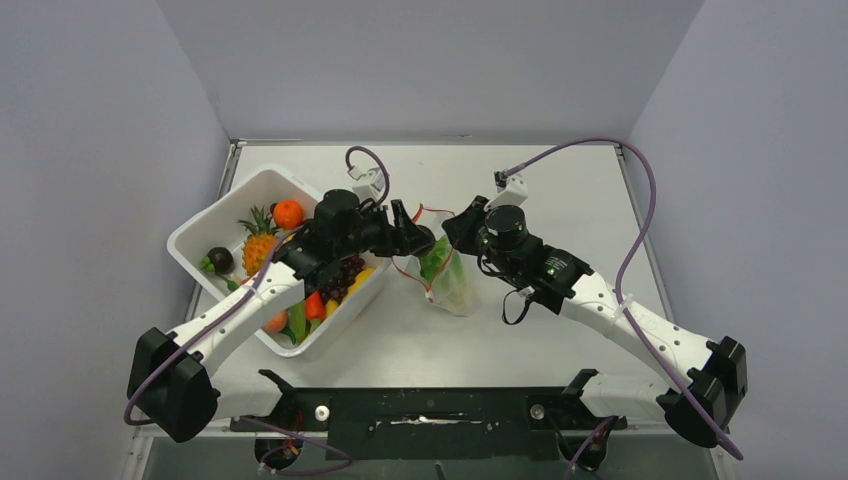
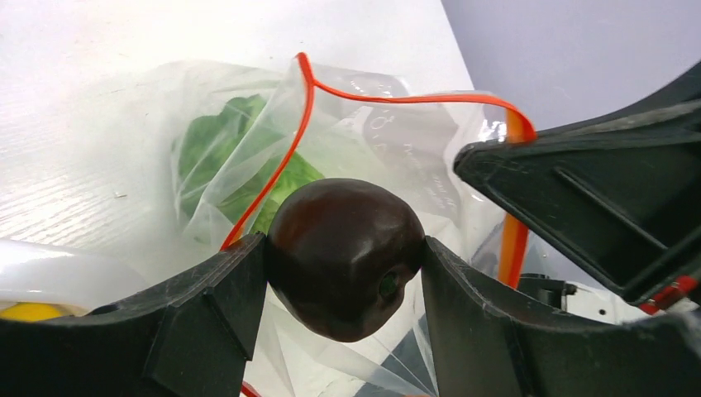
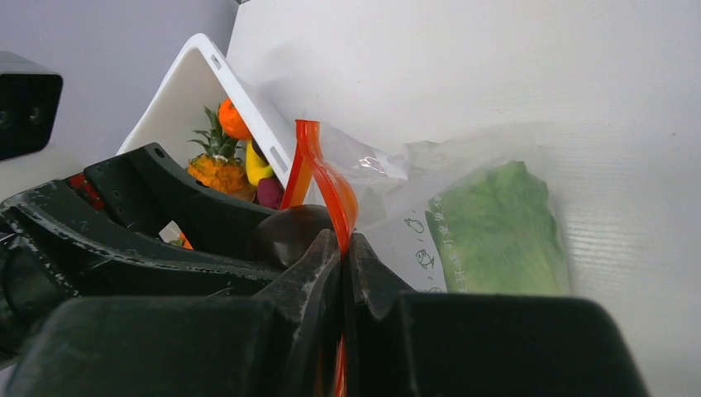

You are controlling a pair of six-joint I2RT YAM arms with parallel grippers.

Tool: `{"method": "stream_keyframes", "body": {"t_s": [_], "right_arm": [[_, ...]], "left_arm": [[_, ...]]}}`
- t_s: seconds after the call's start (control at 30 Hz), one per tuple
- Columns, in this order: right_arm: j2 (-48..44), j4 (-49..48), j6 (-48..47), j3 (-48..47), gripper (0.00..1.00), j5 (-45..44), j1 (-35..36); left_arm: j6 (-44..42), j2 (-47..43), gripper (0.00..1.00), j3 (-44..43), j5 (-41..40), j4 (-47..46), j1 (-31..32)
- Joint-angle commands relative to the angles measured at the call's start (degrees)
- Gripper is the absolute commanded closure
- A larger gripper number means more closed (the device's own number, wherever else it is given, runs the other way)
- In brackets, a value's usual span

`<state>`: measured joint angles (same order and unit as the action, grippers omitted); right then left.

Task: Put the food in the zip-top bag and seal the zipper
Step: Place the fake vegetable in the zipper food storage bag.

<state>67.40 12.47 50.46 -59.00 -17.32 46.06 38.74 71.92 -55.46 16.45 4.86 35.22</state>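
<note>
**A:** Right, overhead first. The left end effector (image 1: 415,235) hangs just past the rim of the white tub (image 1: 215,215), at about eleven o'clock from the zip-top bag (image 1: 452,285) held up over the bench (image 1: 560,190).

**B:** And the right end effector (image 1: 458,228) sits at the bag's twelve o'clock, up at the mouth. Lettuce (image 1: 440,262) is already inside. The orange (image 1: 288,213), the pineapple (image 1: 258,245) and the rest wait in the tub, out at nine o'clock.

**A:** Over to the left wrist. The jaws are medium-wide and clamped on the dark plum (image 2: 345,256) from both sides. The zipper (image 2: 307,107) loops open just beyond it, toward twelve o'clock.

**B:** Plum's on the doorstep, not through the door, I'd say. One run of that red strip slants down toward seven o'clock, close by the plum. Let go too early and it could catch that lip and roll off onto the bench.

**A:** Right wrist now. The fingers are squeezed flat together with the red strip caught between them, holding one side of the mouth up.

**B:** That pinch is the whole game. It's a thin hold on slick film. If the left arm shoves the plum against the plastic, the strip could slide out and the mouth would flop shut.

**A:** The two end effectors are crowded at the opening too.

**B:** Yes, a knock there would tug the bag sideways. And it's hanging by one side of its mouth, so a round plum dropped shallow might roll straight back out.
</note>
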Motion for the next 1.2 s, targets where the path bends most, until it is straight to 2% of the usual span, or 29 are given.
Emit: {"method": "stream_keyframes", "body": {"t_s": [0.0, 0.13, 0.47, 0.63, 0.77, 1.0, 1.1, 1.17], "right_arm": [[-1.20, -5.13, 0.36, -1.03, 1.00, 0.08, -0.37], [-1.06, -5.35, -0.03, -0.76, 1.00, 0.06, -0.37], [-0.97, -4.64, -1.19, -1.29, 1.00, 0.13, -0.58], [-0.95, -4.05, -1.41, -1.81, 1.00, -0.11, -0.54], [-1.12, -3.69, -1.50, -1.99, 1.00, -0.12, -0.56], [-2.29, -1.29, -2.63, -3.19, 1.00, -1.11, -0.59], [-3.21, -0.50, -3.15, -3.09, 1.00, -2.00, -0.67], [-3.35, 0.63, -3.57, -3.37, 1.00, -2.14, -0.63]], "left_arm": [[-3.59, 0.40, 0.51, -5.21, -2.23, 1.18, 0.33], [-4.94, -0.49, 0.39, -6.37, -2.46, 2.69, 0.38], [-8.77, -1.94, 0.28, -9.06, -2.37, 7.34, 0.29], [-9.30, -2.44, 0.26, -8.26, 0.03, 5.05, 0.28], [-9.95, -3.88, 0.26, -7.22, -1.96, 4.69, 0.24], [-10.68, -4.60, 0.25, -9.19, -9.95, 14.49, -0.03], [-12.49, -5.02, 0.26, -8.62, -9.89, 15.27, 0.01], [-13.16, -5.36, 0.31, -7.12, -8.33, 13.60, 0.01]]}}
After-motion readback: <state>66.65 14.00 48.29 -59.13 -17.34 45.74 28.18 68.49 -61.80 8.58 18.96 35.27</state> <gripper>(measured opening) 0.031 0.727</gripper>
